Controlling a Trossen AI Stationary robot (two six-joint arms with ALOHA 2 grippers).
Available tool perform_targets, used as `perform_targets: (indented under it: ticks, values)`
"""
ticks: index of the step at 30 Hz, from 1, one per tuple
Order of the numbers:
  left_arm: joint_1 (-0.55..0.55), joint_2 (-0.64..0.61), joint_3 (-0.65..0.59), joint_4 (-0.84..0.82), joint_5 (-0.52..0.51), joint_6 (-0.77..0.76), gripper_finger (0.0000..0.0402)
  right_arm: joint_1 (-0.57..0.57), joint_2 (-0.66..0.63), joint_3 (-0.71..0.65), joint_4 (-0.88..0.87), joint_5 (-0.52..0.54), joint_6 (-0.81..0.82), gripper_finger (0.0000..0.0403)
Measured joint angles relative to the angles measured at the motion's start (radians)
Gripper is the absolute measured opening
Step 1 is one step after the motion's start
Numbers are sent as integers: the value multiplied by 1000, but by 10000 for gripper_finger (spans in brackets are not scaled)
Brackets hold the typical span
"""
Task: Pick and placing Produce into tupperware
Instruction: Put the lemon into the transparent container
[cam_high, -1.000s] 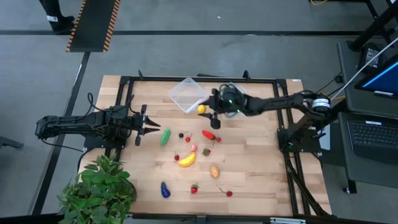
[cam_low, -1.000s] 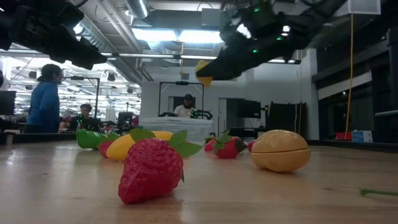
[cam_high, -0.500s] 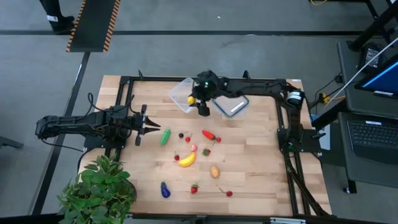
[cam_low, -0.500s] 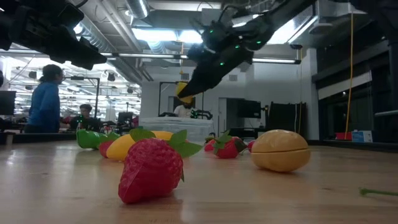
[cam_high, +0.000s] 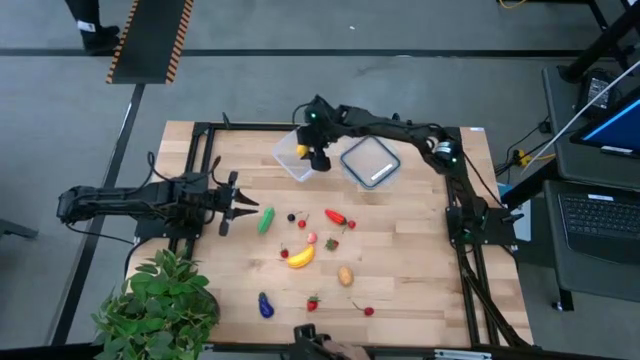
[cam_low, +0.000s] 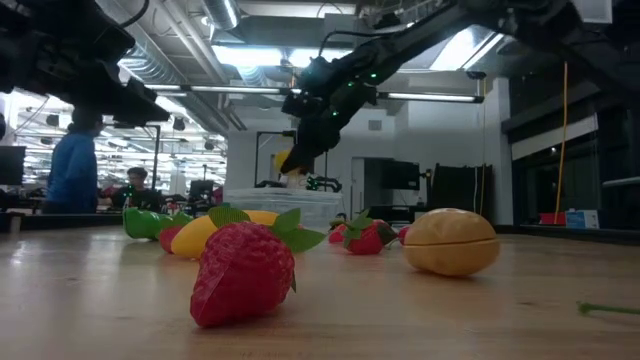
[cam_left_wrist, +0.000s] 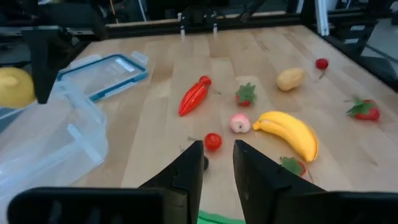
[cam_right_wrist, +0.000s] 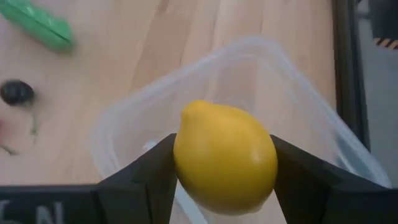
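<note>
The right gripper (cam_right_wrist: 224, 180) holds a yellow lemon (cam_right_wrist: 225, 155) tight between its fingers, right above the clear tub (cam_high: 298, 153) at the far side of the table (cam_high: 420, 260). The lemon is not in the tub yet. If the gripper lets go off to one side, the round lemon could hit the rim and roll away — the light tub could tip too. The left gripper (cam_high: 236, 203) waits near the green vegetable (cam_high: 265, 220), fingers nearly together, holding nothing.
</note>
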Motion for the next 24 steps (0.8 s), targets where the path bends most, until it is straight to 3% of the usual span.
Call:
perform_targets:
  ticks: [11,24]
  values:
    - [0,0,-7,32,-56,-27,102,-45,169,295,-186,21,-56,215]
    - [0,0,-7,34,-58,-27,112,-63,217,399,-260,22,-74,215]
